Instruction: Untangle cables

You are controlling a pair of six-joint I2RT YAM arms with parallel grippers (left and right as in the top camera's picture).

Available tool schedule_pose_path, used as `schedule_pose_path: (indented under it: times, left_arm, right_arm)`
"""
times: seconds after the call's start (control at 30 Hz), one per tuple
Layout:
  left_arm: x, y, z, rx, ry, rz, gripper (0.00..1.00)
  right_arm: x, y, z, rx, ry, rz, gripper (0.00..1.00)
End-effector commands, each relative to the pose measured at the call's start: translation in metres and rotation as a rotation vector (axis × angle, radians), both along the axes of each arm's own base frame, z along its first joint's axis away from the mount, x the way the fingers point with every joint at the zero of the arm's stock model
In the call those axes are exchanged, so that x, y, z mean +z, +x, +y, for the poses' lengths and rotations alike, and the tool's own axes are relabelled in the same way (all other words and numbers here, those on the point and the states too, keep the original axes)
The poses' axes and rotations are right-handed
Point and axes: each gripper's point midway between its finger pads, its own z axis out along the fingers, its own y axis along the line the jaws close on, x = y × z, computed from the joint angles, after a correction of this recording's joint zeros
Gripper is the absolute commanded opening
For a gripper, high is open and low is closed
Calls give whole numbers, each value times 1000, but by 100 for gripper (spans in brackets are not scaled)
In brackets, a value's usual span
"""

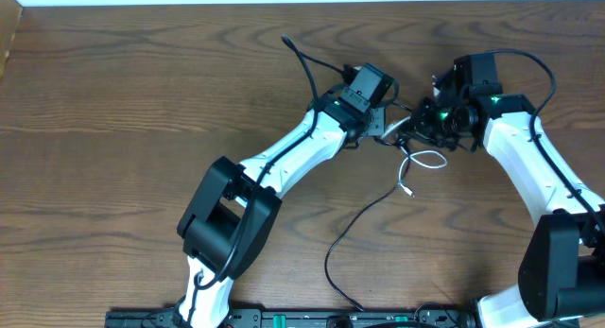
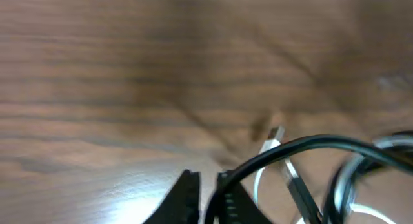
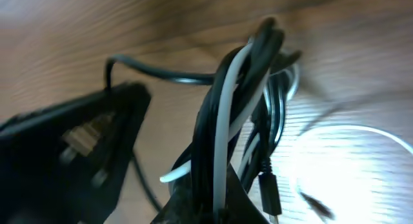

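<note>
Your right gripper [image 3: 206, 210] is clamping the blurry, bunched cables [image 3: 222, 114]; your left gripper [image 2: 208, 199] is sitting pinched together, its catch unclear.

Robotics lab bench: wood-grain table [image 1: 113, 101], mounted arms [image 1: 284, 163].

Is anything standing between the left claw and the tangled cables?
Nothing visible does. The left claw is right at the black cable, which arcs off its fingertip, with the white cable just beyond.
</note>
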Motion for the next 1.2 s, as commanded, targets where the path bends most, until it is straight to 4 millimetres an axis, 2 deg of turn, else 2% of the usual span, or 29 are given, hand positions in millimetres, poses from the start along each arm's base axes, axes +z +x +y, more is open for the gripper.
schedule_pose_path:
  times: [0.0,0.07,0.2,0.33,0.47,0.63,0.73,0.8,0.87,0.93,1.03,1.1,1.17]
  left_arm:
    - [7,28,48,168,198,-139,8]
    - [8,30,64,206,262,-157,7]
    - [2,26,86,224,334,-114,7]
    - [-6,17,105,230,383,-48,7]
    - [-11,9,116,231,420,-4,7]
    - [-14,5,119,224,420,28,8]
    - [-17,2,111,186,384,53,7]
    - [-19,0,93,54,335,68,7]
    - [-16,-6,62,-157,243,76,7]
    - [-2,-16,36,-313,132,75,7]
    - [32,-33,8,-454,-33,58,7]
    - [59,-42,-3,-515,-125,34,7]
    - [83,-48,-6,-543,-189,9,7]
  right_arm:
    - [23,-8,27,121,173,-34,1]
    - [31,-8,30,142,227,-48,1]
    - [44,-1,23,132,312,-79,1]
    - [70,15,12,114,453,-153,1]
    - [81,27,-2,58,498,-176,1]
    - [95,30,-6,75,561,-216,1]
    - [92,33,-12,72,528,-239,1]
    - [83,33,-16,68,475,-244,1]
    - [72,31,-17,63,412,-230,1]
    - [58,29,-17,61,333,-211,3]
    - [50,23,-8,109,277,-211,24]
    - [50,20,1,154,271,-228,34]
    - [50,18,8,180,270,-233,37]
